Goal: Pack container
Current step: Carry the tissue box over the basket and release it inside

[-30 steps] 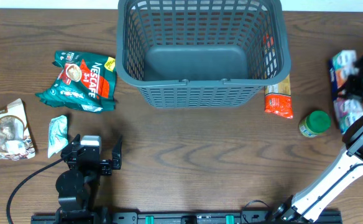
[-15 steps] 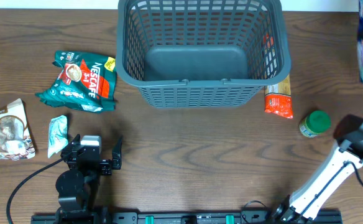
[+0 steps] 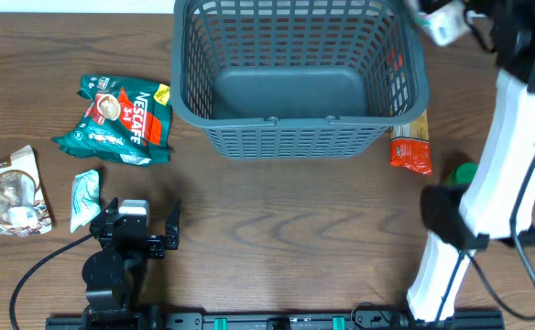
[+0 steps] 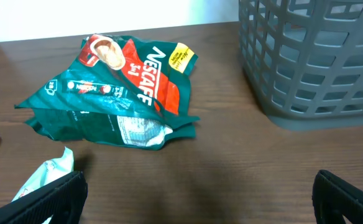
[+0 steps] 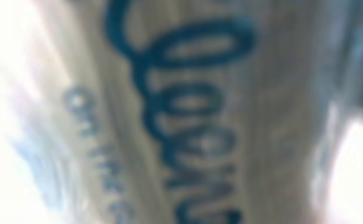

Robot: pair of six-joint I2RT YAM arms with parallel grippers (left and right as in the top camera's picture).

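- Container [image 3: 286, 137] stands farthest back; nearest, left gripper [image 3: 137, 220] rests with fingers spread wide, empty.
- Midway left, Nescafé 3-in-1 bag [image 3: 116, 119] lies flat.
- That empty grey lattice basket looks light and stiff; its rolled rim seems the best hold.
- At its right corner, right gripper [image 3: 455, 18] appears clamped on a white packet [image 3: 437, 27].

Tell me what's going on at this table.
The right gripper holds a white-and-blue packet near the far right corner of the container, which has nothing in it yet. The left gripper sits open, holding nothing, near the table's front edge. A green Nescafe bag lies left of the container, unpacked.
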